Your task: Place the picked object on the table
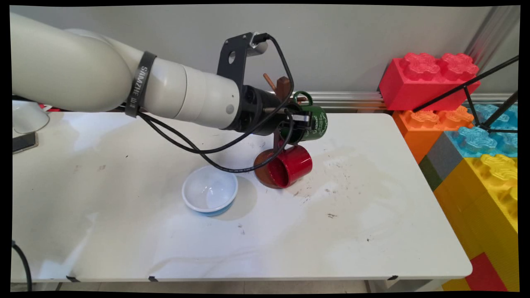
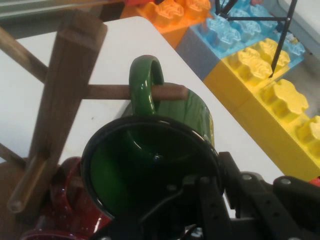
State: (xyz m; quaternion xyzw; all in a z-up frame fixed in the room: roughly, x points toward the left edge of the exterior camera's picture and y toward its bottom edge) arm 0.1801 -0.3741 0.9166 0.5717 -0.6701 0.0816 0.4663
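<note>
Gripping the rim of the green mug (image 1: 314, 122), our end effector (image 1: 299, 119) holds it at the wooden mug tree (image 2: 60, 95). We see its handle still threaded over a peg; the red mug (image 1: 290, 166) hangs below. Sliding the green mug off remains, we judge.

Two mugs, green (image 1: 314, 122) and red (image 1: 290, 165); one bowl (image 1: 210, 191); one wooden rack (image 1: 283, 87).

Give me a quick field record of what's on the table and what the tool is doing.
tool: shut on the green mug's rim
green mug: handle looped over a peg of the wooden mug tree
red mug: hanging lower on the same tree
bowl: white inside, blue outside, upright, left of the tree's base
table: white, stained
</note>
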